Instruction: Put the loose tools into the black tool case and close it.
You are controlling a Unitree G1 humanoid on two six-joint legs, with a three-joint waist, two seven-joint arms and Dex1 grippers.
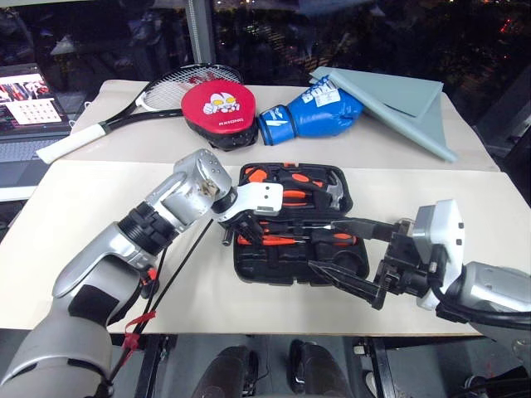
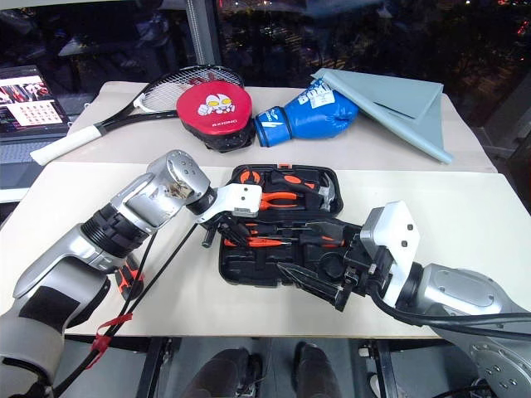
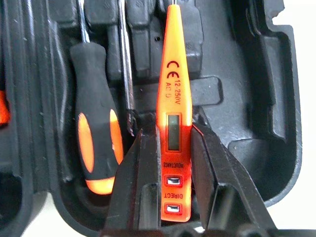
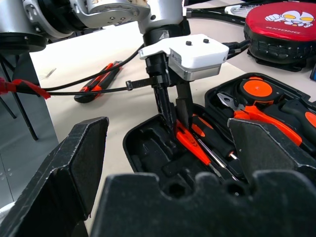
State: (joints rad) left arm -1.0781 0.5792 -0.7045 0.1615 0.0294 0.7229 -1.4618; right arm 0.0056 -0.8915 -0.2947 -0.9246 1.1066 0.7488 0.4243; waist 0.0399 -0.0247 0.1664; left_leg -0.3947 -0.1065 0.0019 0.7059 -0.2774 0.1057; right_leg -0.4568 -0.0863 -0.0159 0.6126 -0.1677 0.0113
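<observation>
The black tool case (image 1: 274,272) lies open on the cream table, with several orange-and-black tools in its recesses. My left gripper (image 1: 239,229) points down into the case's left end, shut on the slim orange tester screwdriver (image 3: 173,98), which hangs over a recess. Beside it a black-and-orange screwdriver (image 3: 96,148) lies in its slot. An orange-and-black loose tool, apparently the utility knife (image 4: 98,81), lies on the table left of the case, under my left arm. My right gripper (image 1: 325,242) hovers open over the case's front right corner, holding nothing.
At the back of the table lie a tennis racket (image 1: 166,91), a red round punch pad (image 1: 220,108), a blue boxing glove (image 1: 311,112) and a grey folded cloth (image 1: 406,104). A laptop (image 1: 25,108) stands at the far left. Black cables (image 4: 89,90) trail from my left arm.
</observation>
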